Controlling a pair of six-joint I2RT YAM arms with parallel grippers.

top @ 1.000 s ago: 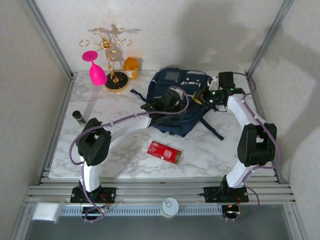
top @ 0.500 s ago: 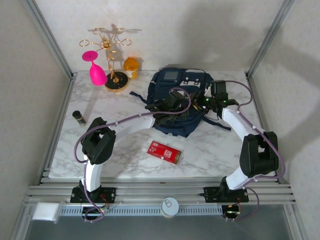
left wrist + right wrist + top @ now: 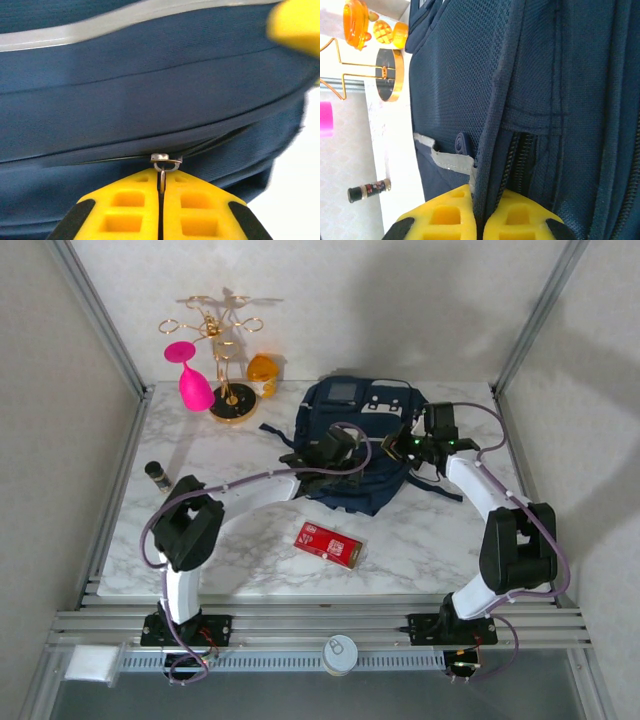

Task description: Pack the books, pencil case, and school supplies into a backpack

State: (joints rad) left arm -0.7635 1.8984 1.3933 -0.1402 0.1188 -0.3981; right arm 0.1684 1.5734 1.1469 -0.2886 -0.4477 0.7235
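One backpack [image 3: 150, 100] zipper pull [image 3: 166, 159] (metal) clamped by left end effector [image 3: 160, 181], wrist view.

The backpack [image 3: 378, 492] is matt navy woven cloth. Close up, its side panel is open-pored mesh with stitched seams, and a pale grey stripe [image 3: 125, 22] across it has a slight sheen. The zipper pull [image 3: 165, 161] is small bright metal. The left end effector [image 3: 161, 176] and right end effector [image 3: 479, 194] have fingers of smooth yellow moulded plastic with black edging. The tabletop [image 3: 440, 540] is smooth, white and marble-patterned. The rack [image 3: 222, 360] is shiny gold-coloured metal wire. The red box [image 3: 328, 544] looks like printed card.
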